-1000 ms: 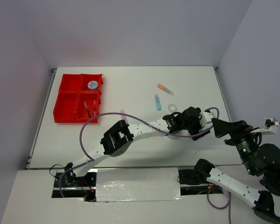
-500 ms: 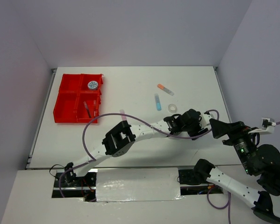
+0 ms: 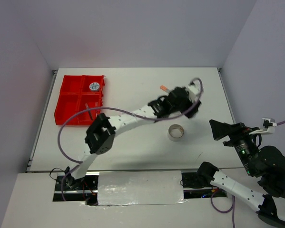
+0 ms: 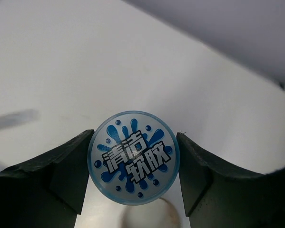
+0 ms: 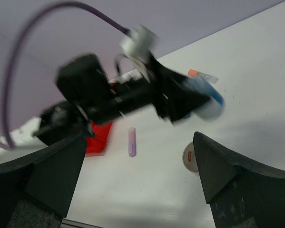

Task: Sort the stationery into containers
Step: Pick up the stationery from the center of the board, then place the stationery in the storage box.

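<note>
A round blue-lidded tub point(image 4: 133, 156) hangs above the table, and my left gripper point(image 4: 135, 135) is shut on it, a finger on each side. From above, that gripper point(image 3: 186, 102) is over the right part of the table. Below the tub lies a tape roll point(image 3: 176, 132), whose rim shows in the left wrist view point(image 4: 147, 217). The red tray point(image 3: 80, 99) at the far left holds another blue-lidded tub point(image 3: 94, 86). An orange-capped marker point(image 3: 164, 88) lies just beyond the left gripper. My right gripper point(image 3: 218, 128) is open at the right, holding nothing.
The right wrist view shows a purple marker point(image 5: 132, 141) on the table, the tape roll point(image 5: 190, 156), a corner of the red tray point(image 5: 99, 135) and the left gripper with its tub point(image 5: 206, 103). The left arm's purple cable point(image 3: 71, 124) loops near the tray.
My left gripper closed on the tub, lifted it and swung away from me and to the left. This uncovered the tape roll. The right gripper moved slightly to the left, still open.
</note>
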